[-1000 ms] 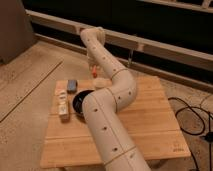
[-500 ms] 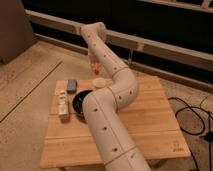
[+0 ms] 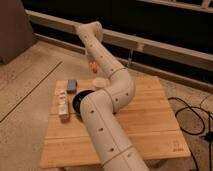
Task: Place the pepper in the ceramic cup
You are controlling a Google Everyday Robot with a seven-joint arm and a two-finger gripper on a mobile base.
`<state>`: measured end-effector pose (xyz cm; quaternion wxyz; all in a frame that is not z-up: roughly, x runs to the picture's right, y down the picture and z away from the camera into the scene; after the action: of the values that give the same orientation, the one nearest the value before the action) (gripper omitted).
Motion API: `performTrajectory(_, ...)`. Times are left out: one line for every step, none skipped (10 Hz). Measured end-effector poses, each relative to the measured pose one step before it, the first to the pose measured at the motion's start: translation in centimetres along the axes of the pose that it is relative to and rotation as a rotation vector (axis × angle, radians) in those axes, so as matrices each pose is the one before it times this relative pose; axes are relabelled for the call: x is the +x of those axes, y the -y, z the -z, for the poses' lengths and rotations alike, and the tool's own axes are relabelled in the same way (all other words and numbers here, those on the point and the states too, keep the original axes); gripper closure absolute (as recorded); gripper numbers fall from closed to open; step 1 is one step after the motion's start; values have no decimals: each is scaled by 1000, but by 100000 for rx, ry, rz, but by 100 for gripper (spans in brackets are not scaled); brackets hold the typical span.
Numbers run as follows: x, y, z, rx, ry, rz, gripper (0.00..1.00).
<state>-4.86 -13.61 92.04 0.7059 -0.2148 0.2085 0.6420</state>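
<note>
My arm reaches up the middle of the camera view, bends at the top and comes down behind itself. The gripper (image 3: 92, 62) hangs just past the far edge of the wooden table (image 3: 150, 115), largely hidden by the arm. It is shut on the small orange-red pepper (image 3: 92, 66), which it holds in the air. The pale cream ceramic cup (image 3: 100, 82) stands on the table just below and slightly right of the pepper, next to the arm.
A wide black bowl (image 3: 79, 100) sits in front of the cup, partly hidden by the arm. A blue-grey block (image 3: 71, 86) and a white box (image 3: 62, 105) lie at the table's left. Black cables (image 3: 192, 117) lie on the floor at right.
The arm's bend has risen and the gripper has lifted the pepper a little higher above the table's far edge. The cup and bowl have not moved.
</note>
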Motion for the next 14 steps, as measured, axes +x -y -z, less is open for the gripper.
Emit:
performTrajectory(16, 12, -52, 116, -82, 2, 100)
performTrajectory(-16, -258, 48, -101, 59, 296, 100)
performTrajectory(15, -69, -6, -136, -63, 76, 100)
performTrajectory(0, 67, -10, 64, 3, -83, 100)
performTrajectory(3, 40, 7, -38, -3, -92, 100)
performTrajectory(-13, -163, -18, -203, 61, 183, 100)
performTrajectory(7, -220, 18, -205, -34, 253, 100)
performTrajectory(6, -15, 9, -96, -17, 9, 100)
performTrajectory(-2, 49, -10, 80, 9, -49, 100)
performTrajectory(-1, -26, 6, -19, 4, 34, 100)
performTrajectory(1, -1, -3, 5, -6, 4, 100)
performTrajectory(-2, 25, 8, 1, 14, -29, 100)
performTrajectory(2, 8, -9, 13, -11, -10, 100)
performTrajectory(0, -3, -2, -5, -2, 8, 100)
